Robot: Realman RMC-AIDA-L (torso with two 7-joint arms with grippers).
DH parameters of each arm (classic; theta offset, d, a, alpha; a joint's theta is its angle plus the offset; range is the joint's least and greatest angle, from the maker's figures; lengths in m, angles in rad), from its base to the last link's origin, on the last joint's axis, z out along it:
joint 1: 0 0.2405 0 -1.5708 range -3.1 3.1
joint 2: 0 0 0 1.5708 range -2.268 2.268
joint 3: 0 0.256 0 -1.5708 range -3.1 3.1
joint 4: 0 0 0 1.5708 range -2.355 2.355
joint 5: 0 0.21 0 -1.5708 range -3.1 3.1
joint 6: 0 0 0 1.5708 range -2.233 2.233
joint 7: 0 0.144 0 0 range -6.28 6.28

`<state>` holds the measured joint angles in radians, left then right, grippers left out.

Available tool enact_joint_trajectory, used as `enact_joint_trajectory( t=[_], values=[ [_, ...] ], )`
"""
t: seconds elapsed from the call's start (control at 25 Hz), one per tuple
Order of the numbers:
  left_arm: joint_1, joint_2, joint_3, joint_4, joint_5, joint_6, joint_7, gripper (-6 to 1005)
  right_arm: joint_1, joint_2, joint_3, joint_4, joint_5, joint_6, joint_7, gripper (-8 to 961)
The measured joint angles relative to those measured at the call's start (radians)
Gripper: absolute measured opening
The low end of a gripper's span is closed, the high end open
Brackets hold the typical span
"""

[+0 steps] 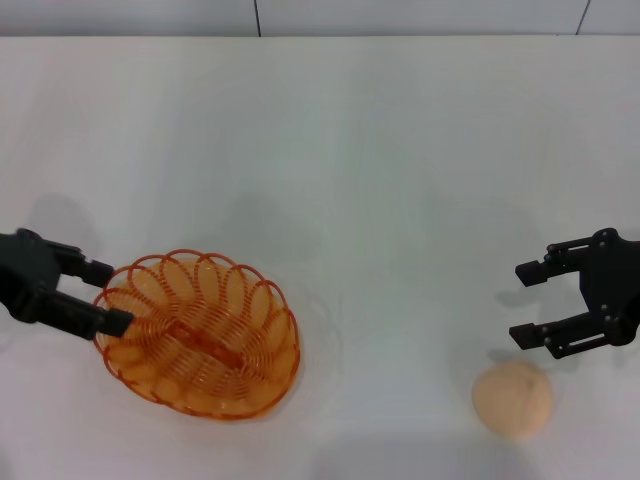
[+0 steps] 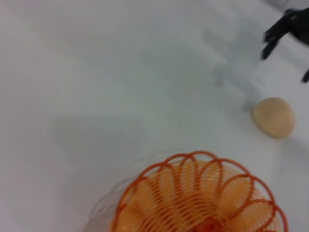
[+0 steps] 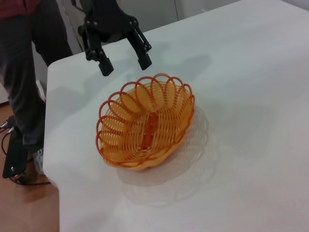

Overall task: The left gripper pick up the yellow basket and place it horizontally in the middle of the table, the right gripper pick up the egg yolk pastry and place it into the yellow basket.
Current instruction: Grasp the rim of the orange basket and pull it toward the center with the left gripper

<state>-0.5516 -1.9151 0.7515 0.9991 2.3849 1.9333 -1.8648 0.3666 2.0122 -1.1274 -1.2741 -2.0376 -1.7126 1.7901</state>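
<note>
Judging from how things lie, nothing of the task is done yet. My left gripper waits at the 9 o'clock edge of the yellow basket, fingers apart and holding nothing. The basket lies slanted at about 7 o'clock on the table, not in the middle. My right gripper is spread wide and empty, near the egg yolk pastry, which lies at 5 o'clock, well apart from the basket.
</note>
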Motion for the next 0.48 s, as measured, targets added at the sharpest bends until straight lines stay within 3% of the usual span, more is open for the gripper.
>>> enact_joint_trajectory(
  t=[0.48],
  values=[
    [-0.085,0.004,-0.011,0.069,0.231,-0.022,-0.194,871,0.013,0.0,0.0,-0.003,0.014,0.002,0.0,760]
  ],
)
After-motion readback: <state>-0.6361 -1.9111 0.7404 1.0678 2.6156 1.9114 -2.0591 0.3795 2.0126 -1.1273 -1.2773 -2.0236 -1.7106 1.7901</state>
